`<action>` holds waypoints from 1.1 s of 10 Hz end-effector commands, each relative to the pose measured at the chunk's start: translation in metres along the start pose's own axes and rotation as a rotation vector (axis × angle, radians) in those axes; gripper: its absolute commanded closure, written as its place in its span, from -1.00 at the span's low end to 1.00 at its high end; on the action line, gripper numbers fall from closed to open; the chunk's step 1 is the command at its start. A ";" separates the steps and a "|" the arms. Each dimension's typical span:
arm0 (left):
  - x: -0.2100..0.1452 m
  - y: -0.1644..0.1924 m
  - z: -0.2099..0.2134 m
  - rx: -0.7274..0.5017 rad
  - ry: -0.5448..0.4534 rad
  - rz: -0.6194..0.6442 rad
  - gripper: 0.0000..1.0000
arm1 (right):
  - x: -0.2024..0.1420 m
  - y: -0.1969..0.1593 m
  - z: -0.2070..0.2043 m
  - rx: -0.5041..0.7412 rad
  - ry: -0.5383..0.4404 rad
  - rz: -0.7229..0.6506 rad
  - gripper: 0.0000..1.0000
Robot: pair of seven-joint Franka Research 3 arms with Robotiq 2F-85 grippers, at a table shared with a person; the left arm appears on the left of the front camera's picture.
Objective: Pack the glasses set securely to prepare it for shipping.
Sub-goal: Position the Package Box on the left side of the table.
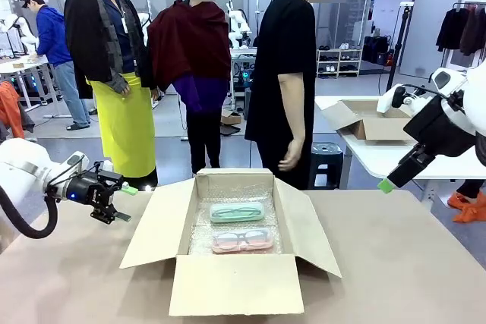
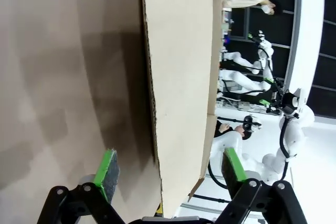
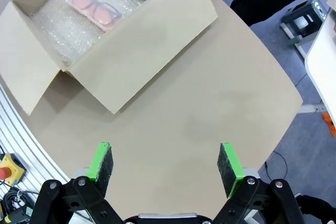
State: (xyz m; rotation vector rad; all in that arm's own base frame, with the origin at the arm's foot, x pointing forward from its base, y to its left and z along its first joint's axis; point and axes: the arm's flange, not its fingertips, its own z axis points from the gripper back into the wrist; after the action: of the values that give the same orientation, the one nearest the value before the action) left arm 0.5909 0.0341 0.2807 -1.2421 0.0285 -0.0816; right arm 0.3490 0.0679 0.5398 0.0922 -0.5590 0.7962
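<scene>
Left tool (image 1: 124, 202): open, empty, just beside the box flap (image 1: 158, 225), maybe to fold it.
Right tool (image 1: 386, 184): open, empty, waits well apart.
Mint-green case (image 1: 237, 211), pink case (image 1: 241, 240): on soft bubble wrap (image 1: 199, 234), kept safe.

Front camera across table (image 1: 395, 263); 2 wrist cameras (closer) beside shared box (image 1: 235, 286).

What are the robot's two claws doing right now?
Left black gripper with green pads: open, holding nothing.
Right black gripper with green pads: open, holding nothing.
</scene>
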 end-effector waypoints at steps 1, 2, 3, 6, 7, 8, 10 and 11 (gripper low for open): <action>0.004 0.002 -0.008 -0.117 0.008 -0.011 -1.00 | 0.003 0.003 0.000 -0.018 0.000 -0.016 -1.00; -0.002 0.003 -0.017 -0.144 -0.001 0.020 -1.00 | 0.003 0.003 0.000 -0.018 0.000 -0.016 -1.00; -0.011 0.002 -0.029 -0.145 0.021 0.017 -1.00 | 0.003 0.003 0.000 -0.018 0.000 -0.016 -1.00; -0.025 0.005 -0.051 -0.203 0.021 0.072 -1.00 | 0.003 0.003 0.000 -0.018 0.000 -0.016 -1.00; -0.027 0.003 -0.053 -0.223 0.023 0.058 -1.00 | 0.003 0.003 0.000 -0.018 0.000 -0.016 -1.00; -0.029 0.001 -0.054 -0.241 0.029 0.052 -0.94 | 0.003 0.003 0.000 -0.018 0.000 -0.016 -1.00; -0.028 0.001 -0.052 -0.264 0.023 0.057 0.26 | 0.003 0.003 0.000 -0.018 0.000 -0.016 -1.00; -0.029 0.000 -0.050 -0.269 0.020 0.053 1.00 | 0.003 0.003 0.000 -0.018 0.000 -0.016 -1.00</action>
State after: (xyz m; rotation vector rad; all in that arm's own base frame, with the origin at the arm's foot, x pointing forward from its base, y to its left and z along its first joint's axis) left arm 0.5655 -0.0140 0.2583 -1.4679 0.1213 -0.0426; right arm 0.3490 0.0679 0.5399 0.0909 -0.5589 0.7967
